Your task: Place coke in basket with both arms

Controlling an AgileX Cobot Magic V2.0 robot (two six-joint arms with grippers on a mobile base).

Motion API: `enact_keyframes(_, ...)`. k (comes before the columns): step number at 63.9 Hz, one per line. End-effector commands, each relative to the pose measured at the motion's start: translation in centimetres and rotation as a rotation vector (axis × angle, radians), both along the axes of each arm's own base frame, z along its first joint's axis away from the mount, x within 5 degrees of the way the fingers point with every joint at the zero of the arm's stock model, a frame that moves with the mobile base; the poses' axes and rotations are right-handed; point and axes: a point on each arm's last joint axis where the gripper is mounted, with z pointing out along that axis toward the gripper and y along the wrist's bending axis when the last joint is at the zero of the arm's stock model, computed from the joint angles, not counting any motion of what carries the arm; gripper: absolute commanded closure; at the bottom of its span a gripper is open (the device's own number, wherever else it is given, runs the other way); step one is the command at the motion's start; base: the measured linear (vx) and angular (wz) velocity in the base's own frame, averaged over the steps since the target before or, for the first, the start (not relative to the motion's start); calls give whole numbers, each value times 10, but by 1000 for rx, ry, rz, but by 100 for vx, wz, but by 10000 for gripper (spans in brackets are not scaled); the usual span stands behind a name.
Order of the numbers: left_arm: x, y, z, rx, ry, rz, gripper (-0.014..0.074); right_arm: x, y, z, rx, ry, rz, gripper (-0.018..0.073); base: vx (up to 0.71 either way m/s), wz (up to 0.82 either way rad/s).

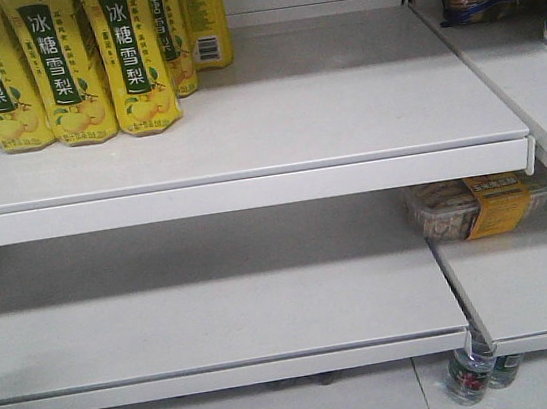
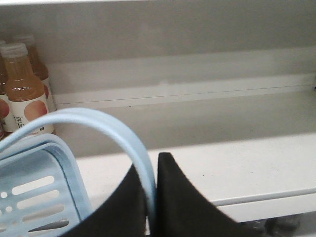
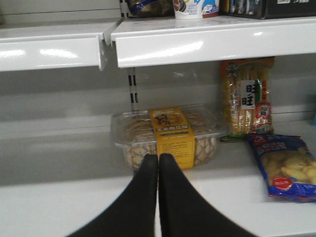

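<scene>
My left end effector (image 2: 150, 197) grips the basket (image 2: 34, 192) handle; right end effector (image 3: 158, 168) clenched, empty. No coke visible, so keep the basket level.

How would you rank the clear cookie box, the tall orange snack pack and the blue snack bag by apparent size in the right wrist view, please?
1. clear cookie box, clearly largest.
2. blue snack bag and tall orange snack pack: these look alike; the bag lies nearer and is cut off at the edge, so unranked.
</scene>
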Motion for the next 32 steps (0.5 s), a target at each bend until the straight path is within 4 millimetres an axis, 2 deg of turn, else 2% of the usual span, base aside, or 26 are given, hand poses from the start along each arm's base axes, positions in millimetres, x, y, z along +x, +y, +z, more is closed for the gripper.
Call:
enact_keyframes(1,-2,3,26,58,-210,31,603,2,3,6,-10,-93,53,569,0,0)
enact_keyframes(17,-2,3,26,58,-210,31,603,7,7,-15,4,-181,103,569,0,0)
enact_keyframes(32,-2,3,26,58,-210,31,603,7,6,-17,-34,-154,102,569,0,0)
